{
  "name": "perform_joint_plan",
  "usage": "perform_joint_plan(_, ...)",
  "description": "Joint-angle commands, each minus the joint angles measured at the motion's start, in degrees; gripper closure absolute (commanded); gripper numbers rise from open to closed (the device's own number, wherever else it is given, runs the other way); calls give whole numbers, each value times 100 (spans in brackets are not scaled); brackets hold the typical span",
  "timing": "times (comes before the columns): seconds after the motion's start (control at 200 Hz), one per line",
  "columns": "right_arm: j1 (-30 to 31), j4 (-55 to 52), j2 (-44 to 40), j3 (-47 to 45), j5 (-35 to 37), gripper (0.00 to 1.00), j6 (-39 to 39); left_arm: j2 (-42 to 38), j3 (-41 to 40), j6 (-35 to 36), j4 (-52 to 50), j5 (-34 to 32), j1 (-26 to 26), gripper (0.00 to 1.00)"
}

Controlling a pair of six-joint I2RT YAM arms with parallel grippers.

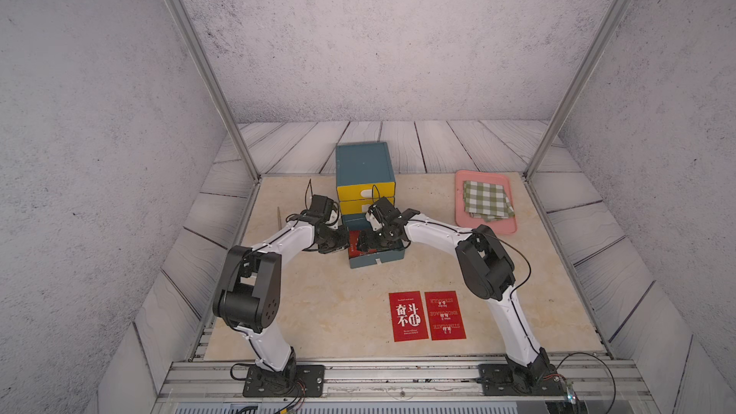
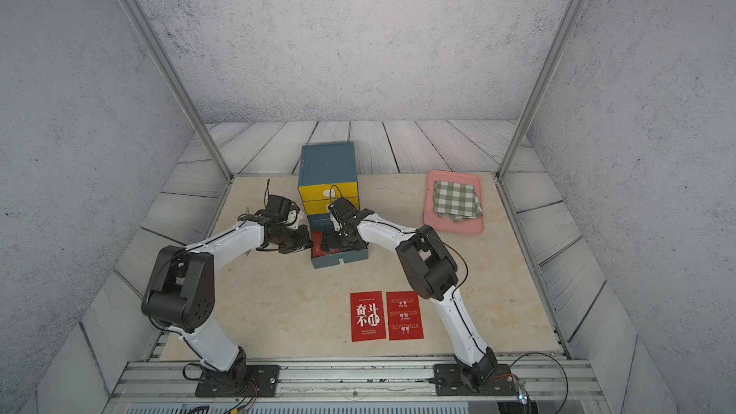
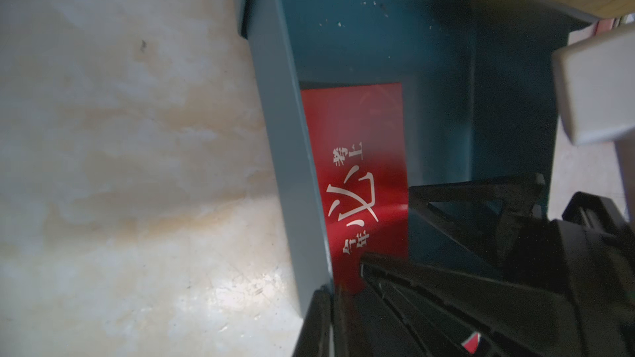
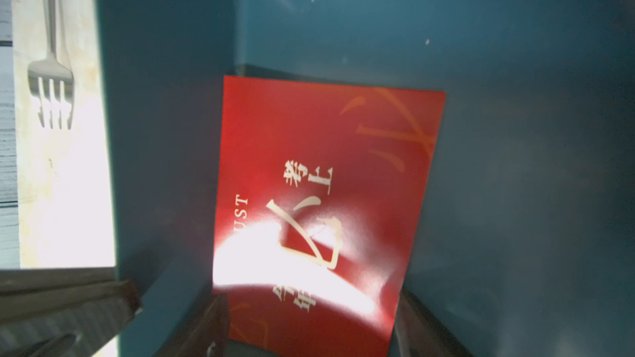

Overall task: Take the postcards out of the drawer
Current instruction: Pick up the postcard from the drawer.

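Observation:
Two red postcards (image 1: pixel 408 316) (image 1: pixel 444 315) lie flat side by side on the table near its front edge, seen in both top views. A third postcard (image 4: pixel 326 183) sits in the pulled-out blue bottom drawer (image 1: pixel 378 261) against its left wall. My right gripper (image 4: pixel 309 310) reaches into the drawer. Its fingers (image 4: pixel 216 317) stand wide apart at the two long edges of that card, and the card is bowed between them. My left gripper (image 3: pixel 335 290) is shut at the near end of the drawer's left wall. Whether it pinches anything is hidden.
The blue cabinet (image 1: pixel 364 165) with two shut yellow drawers (image 1: pixel 366 193) stands behind the open one. A pink tray (image 1: pixel 459 209) with a folded green-white checked cloth (image 1: pixel 488 201) is at the back right. A fork (image 4: pixel 51 91) lies left of the cabinet.

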Motion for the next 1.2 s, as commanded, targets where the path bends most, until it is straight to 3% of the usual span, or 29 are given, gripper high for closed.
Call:
perform_joint_plan(0.0,205,-437,438,101,-548,21,13,153,138,139,364,439,-194,93)
perform_joint_plan(0.435,199,1035,496,-583,-1227,21,415,174,112,131,380,464,-229,94)
perform_joint_plan(0.861,194,1318,514,-699,-1381,22,489,140,118,132,380,494,-236,94)
perform_joint_plan(1.031,188,1519,471,-880,-1437,22,520,-85,112,105,312,327,-229,74)
perform_joint_plan(1.196,180,1685,382,-1062,-1427,22,532,-263,205,51,293,211,-229,61)
